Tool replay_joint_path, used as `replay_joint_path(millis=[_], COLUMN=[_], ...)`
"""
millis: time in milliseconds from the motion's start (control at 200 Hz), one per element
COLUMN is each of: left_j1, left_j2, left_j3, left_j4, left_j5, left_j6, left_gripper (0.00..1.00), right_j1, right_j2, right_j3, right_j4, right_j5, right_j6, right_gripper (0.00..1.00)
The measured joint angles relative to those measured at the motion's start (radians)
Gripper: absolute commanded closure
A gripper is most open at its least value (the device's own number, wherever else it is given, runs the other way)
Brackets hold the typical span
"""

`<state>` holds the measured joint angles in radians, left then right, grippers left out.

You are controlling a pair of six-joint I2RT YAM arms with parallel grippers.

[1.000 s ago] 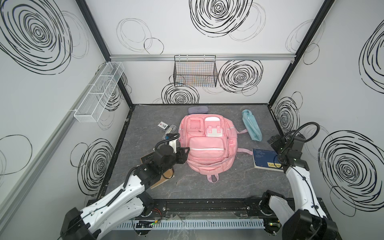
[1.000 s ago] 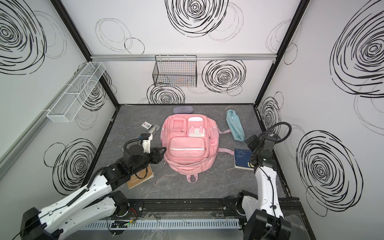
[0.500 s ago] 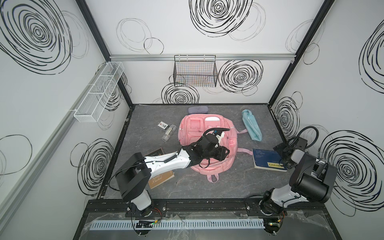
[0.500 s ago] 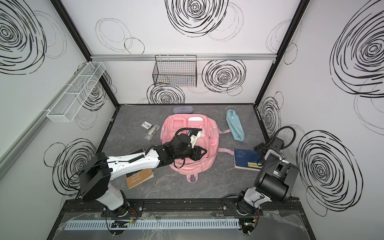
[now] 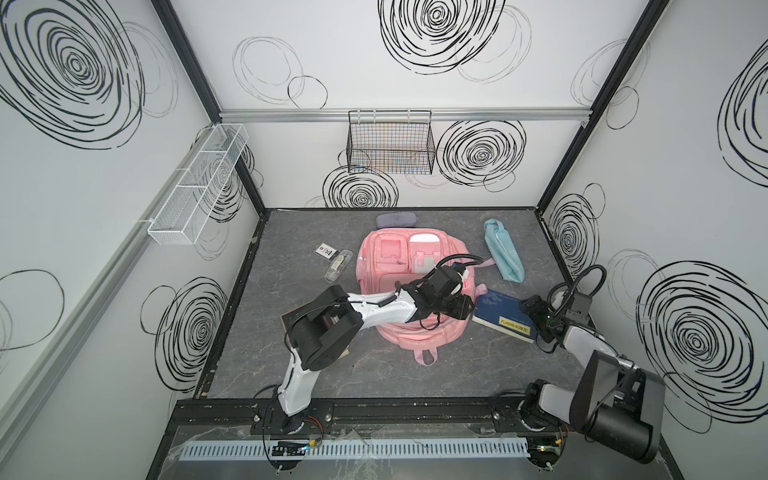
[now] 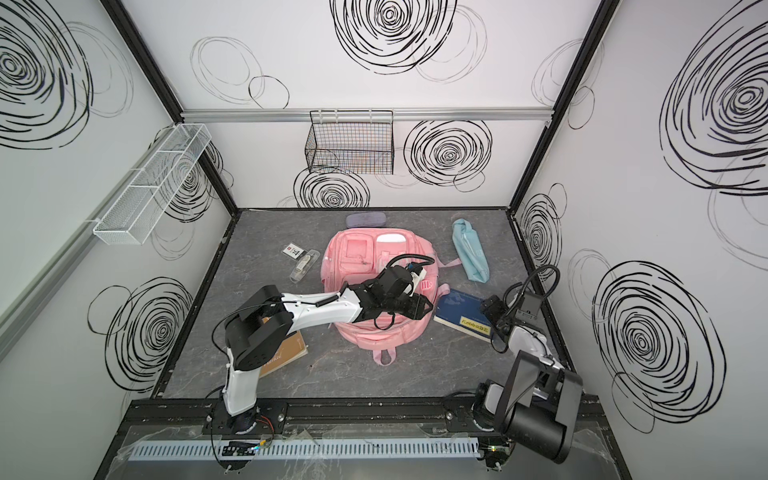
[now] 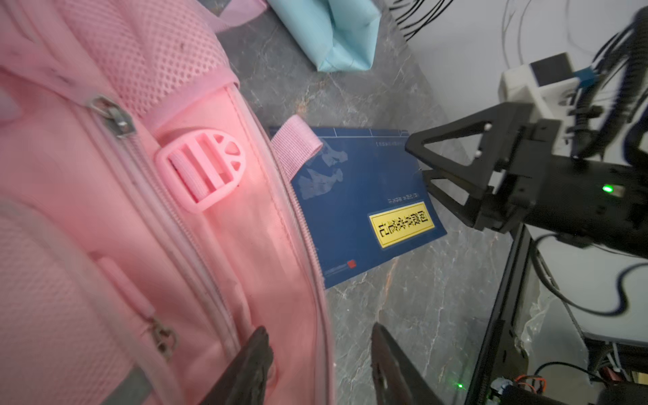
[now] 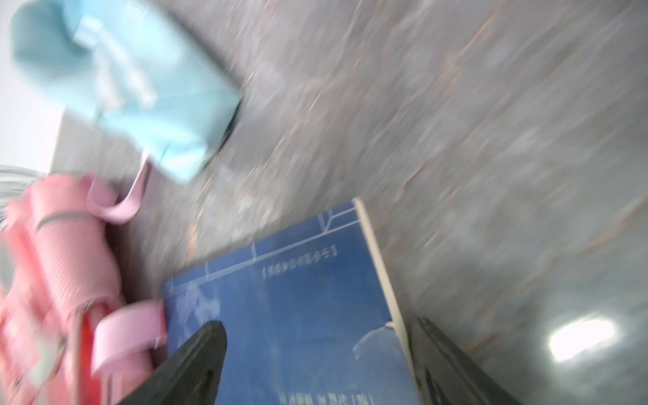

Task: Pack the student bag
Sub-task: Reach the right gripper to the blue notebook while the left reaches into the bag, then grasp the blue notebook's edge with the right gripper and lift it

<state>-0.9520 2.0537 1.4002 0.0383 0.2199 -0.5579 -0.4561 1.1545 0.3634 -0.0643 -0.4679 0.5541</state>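
Where the left claw (image 7: 319, 328) hangs over the student bag (image 7: 105, 210), its two fingers stand spread and pinch nothing. In the left wrist view one finger (image 7: 252, 361) is over the pink fabric by a zip. The other is over the bare grey surface (image 7: 438, 298), with the bag's side seam between them. In both top views this claw sits above the side of the bag that faces the right edge, and its white arm reaches across from the near left corner.

The right claw (image 8: 317, 324) is spread wide as well and grips nothing. In the right wrist view one finger is over the cover of the blue book (image 8: 298, 315) and the other is just past its white page edge. The blur hides whether either finger touches the book.

In both top views the student bag (image 5: 390, 266) lies flat in the middle of the surface, pockets up, with a small pink loop pointing to the near edge. The blue book lies just beside it toward the right edge, a yellow label on its cover and a pink strap end resting on one corner. A light-blue pouch (image 5: 503, 253) lies toward the far right corner, apart from the book. A grey case (image 5: 396, 219) lies between the bag and the far edge. A small card (image 5: 325, 250) and a clear case (image 5: 338, 266) lie between the bag and the left edge. A brown notebook (image 6: 282, 353) shows toward the near left corner, partly hidden under the left arm.
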Motion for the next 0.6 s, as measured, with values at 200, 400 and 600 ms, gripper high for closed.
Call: replay_joint_path(millis=[200, 400, 600], left_j1=[-0.011, -0.012, -0.009], left_j2=[0.149, 0.283, 0.359], left_j3=[0.217, 0.399, 0.427], left_j4=[-0.071, -0.105, -0.108], left_j5=[-0.008, -0.016, -0.031], left_j6=[0.047, 0.066, 0.070], left_gripper=[0.47, 0.47, 0.48], right_j1=[-0.002, -0.021, -0.043], right_j2=[-0.109, -0.068, -0.048], right_j3=[-0.075, -0.063, -0.079], right_j4=[0.003, 0.013, 0.039], right_j5=[-0.049, -0.095, -0.183], right_j6=[0.032, 0.022, 0.006], right_gripper=[0.21, 0.25, 0.38])
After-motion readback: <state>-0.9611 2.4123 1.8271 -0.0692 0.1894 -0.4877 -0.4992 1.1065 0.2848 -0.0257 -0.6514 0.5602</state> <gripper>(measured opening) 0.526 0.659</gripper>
